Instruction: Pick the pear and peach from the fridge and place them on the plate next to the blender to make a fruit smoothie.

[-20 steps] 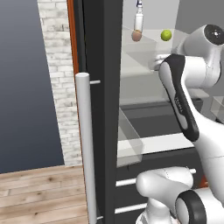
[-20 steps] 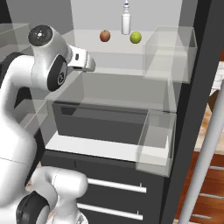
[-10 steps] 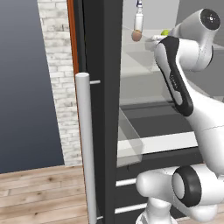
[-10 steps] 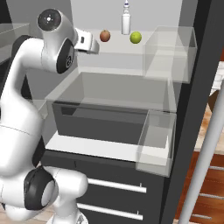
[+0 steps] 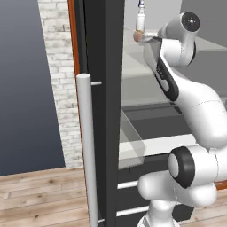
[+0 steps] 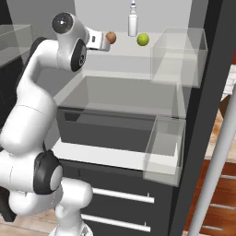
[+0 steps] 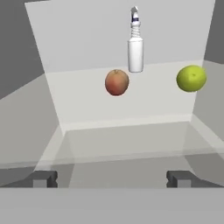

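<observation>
The fridge [image 6: 138, 64] stands open, and on its upper shelf lie the pinkish-orange peach [image 7: 117, 82] and, to its right, the yellow-green pear [image 7: 191, 78]. My gripper [image 7: 111, 179] is open at the shelf's front edge, pointing in at the peach, a short way off and touching nothing. From the right base the gripper [image 6: 105, 41] hangs just left of the peach [image 6: 111, 37], with the pear [image 6: 143, 39] farther right. From the left base the gripper [image 5: 145, 38] is next to the peach [image 5: 138, 37]. The plate and the blender are out of view.
A white bottle [image 7: 135, 48] stands right behind the peach, against the back wall. Clear door bins [image 6: 179, 55] hang on the open right door, with its silver handle [image 6: 216, 161] in front. A lower drawer [image 6: 110, 129] sits below. The left door [image 5: 104, 88] stands edge-on.
The arm has risen and reached into the fridge, bringing the hand up to the upper shelf close to the peach. The fruit has not moved.
</observation>
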